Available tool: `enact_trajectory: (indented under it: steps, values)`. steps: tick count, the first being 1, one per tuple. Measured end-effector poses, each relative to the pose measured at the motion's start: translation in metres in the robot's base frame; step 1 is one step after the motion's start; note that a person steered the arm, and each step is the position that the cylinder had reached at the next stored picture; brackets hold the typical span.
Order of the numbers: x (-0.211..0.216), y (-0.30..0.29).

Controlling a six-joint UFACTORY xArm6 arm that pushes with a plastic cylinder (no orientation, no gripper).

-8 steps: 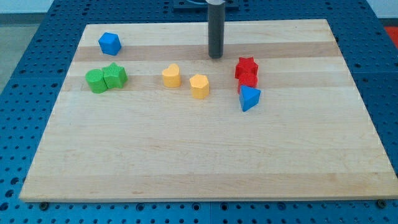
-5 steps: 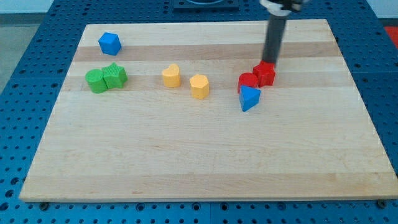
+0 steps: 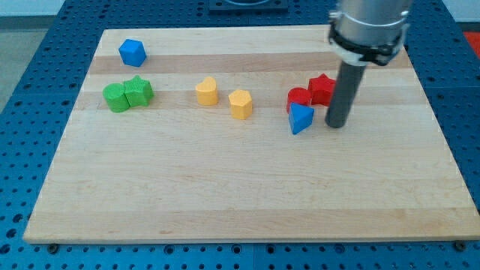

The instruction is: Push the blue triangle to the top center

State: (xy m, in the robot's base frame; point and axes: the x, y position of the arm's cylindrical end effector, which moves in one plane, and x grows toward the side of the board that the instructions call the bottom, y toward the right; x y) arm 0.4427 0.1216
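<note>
The blue triangle point(image 3: 301, 118) lies right of the board's middle. It touches a red round block point(image 3: 298, 98) just above it. A red star point(image 3: 322, 88) sits up and to the right of that block. My tip point(image 3: 337, 124) stands on the board just right of the blue triangle, a small gap apart, and below the red star. The dark rod rises from it toward the view's top right.
A blue hexagon-like block point(image 3: 132, 52) sits at the top left. A green round block point(image 3: 115, 97) and a green star point(image 3: 138, 91) touch at the left. Two yellow blocks point(image 3: 207, 91) point(image 3: 240, 103) lie mid-board. The wooden board point(image 3: 240, 195) lies on a blue pegboard.
My tip moved from the top centre to the right, nudged the red star to the right, then moved to the right side of the blue triangle. The triangle has not moved.
</note>
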Motion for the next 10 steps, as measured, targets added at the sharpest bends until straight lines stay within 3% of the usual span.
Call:
enact_trajectory:
  steps: [4, 5, 6, 8, 9, 10]
  values:
    - [0.000, -0.079]
    - [-0.027, -0.079]
    - [-0.019, -0.083]
    - [0.053, -0.071]
    - [0.048, -0.079]
    - [0.012, -0.094]
